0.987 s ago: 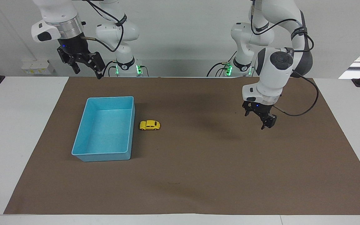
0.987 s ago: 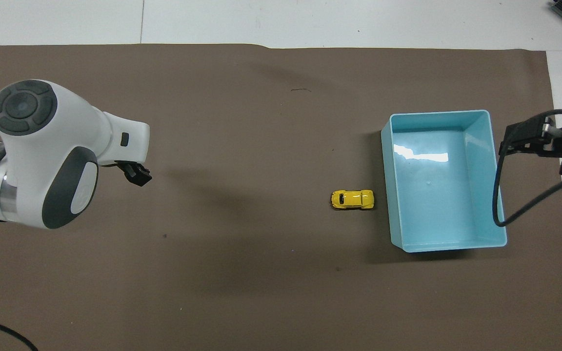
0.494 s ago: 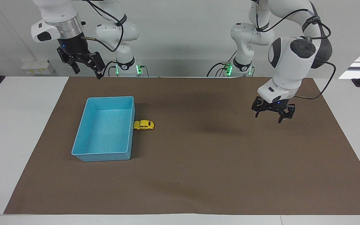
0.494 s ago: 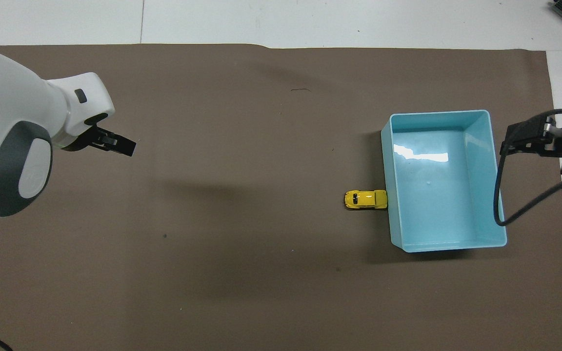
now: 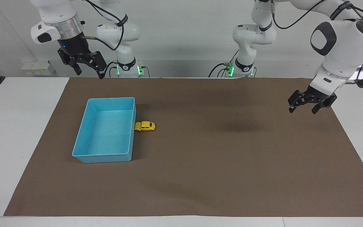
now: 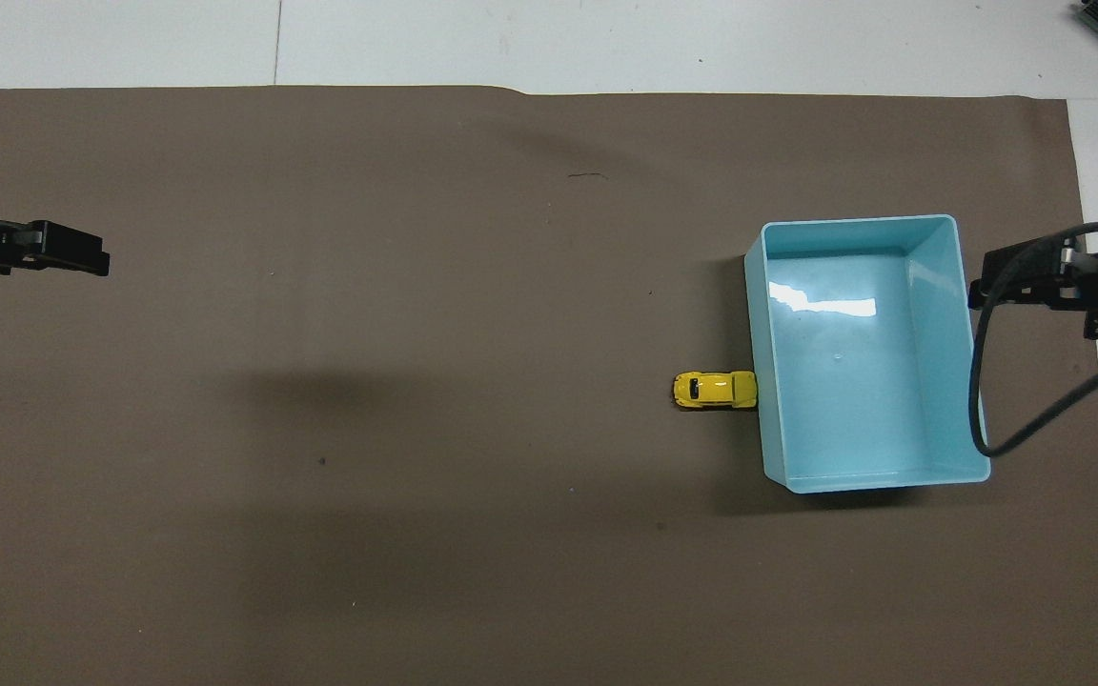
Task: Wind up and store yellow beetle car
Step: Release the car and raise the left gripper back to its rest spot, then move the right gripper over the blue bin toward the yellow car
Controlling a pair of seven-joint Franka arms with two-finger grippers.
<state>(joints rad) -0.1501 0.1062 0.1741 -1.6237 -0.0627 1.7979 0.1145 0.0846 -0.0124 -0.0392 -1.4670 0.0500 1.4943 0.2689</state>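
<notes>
overhead view: left gripper [image 6: 82,259] cut off at edge; both jaws open, empty; yellow beetle car [image 5: 145,126] against bin [image 5: 90,154].

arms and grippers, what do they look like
Both arms are glossy white with dark grey joint caps and black cables looped along them. The left gripper and right gripper are black two-finger units; a silver ring sits above the right one. Green lights glow at both bases.

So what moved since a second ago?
The car rolled across the mat toward the right arm's end and now rests against the bin. The left claw, open and empty, swung out to the mat's edge at its own end. The bin and the raised, open right claw stayed put.
</notes>
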